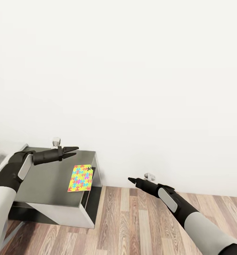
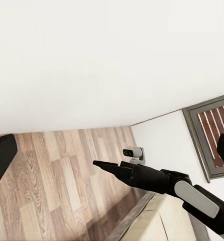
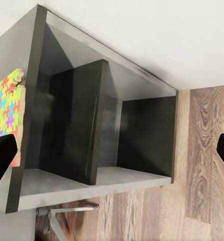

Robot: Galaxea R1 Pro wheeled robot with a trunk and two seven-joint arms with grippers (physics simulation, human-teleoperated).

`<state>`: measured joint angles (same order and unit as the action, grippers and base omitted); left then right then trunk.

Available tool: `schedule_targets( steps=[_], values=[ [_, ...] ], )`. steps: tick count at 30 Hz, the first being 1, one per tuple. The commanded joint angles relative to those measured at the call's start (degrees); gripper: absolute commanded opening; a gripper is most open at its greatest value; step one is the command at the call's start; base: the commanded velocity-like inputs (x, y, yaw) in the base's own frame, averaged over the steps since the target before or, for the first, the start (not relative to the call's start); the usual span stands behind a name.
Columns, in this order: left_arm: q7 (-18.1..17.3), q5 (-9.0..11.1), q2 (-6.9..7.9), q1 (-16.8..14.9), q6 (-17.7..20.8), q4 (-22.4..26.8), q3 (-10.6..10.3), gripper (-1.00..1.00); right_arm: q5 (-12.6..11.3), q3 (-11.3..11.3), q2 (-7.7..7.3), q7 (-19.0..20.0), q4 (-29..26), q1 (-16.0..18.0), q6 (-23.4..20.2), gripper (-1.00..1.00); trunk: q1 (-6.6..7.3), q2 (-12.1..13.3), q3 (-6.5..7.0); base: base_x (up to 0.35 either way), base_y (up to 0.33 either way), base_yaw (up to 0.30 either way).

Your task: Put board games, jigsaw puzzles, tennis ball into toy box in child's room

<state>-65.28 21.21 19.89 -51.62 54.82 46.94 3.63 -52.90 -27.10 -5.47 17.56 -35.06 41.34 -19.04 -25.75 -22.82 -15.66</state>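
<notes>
One jigsaw puzzle [image 1: 80, 178], a thin square of multicoloured patches, lies flat on a low dark grey desk [image 1: 44, 184], close to the desk's right edge. It also appears on that top in the right wrist view, jigsaw puzzle [image 3: 6, 113]. My left gripper [image 1: 74, 151] hovers open above the back of the desk, up and left of the puzzle and apart from it. My right gripper [image 1: 131, 180] hangs over the floor to the right of the desk, its fingers [image 3: 1, 160] spread wide and empty. The toy box, board games and tennis ball are out of view.
A white wall rises behind the desk, with my grippers' small cameras in front of it. The desk's open side shelves [image 3: 107, 135] face my right arm. Wood-plank floor [image 1: 132, 226] runs to the right. A dark-framed window [image 2: 212, 135] and a beige, grey-edged surface [image 2: 164, 221] lie beyond my right arm.
</notes>
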Motion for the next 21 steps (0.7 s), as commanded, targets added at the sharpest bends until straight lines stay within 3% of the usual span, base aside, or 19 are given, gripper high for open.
schedule_targets(
  steps=[1, 21],
  values=[
    [-0.1, 0.1, 0.03, 0.0, 0.3, 0.0, 0.0, 1.0, -0.4, -0.2, -0.05, 0.0, -0.1, 0.1, -0.1, 1.0, -0.04, -0.1, -0.01, 0.0, 0.0, 0.0],
    [0.1, 0.0, -0.17, 0.0, 0.3, -0.2, -0.1, 1.0, -0.4, 0.0, -0.22, 0.1, 0.1, 0.1, -0.1, 1.0, -0.04, -0.1, 1.89, 0.0, 0.0, 0.0]
  ],
)
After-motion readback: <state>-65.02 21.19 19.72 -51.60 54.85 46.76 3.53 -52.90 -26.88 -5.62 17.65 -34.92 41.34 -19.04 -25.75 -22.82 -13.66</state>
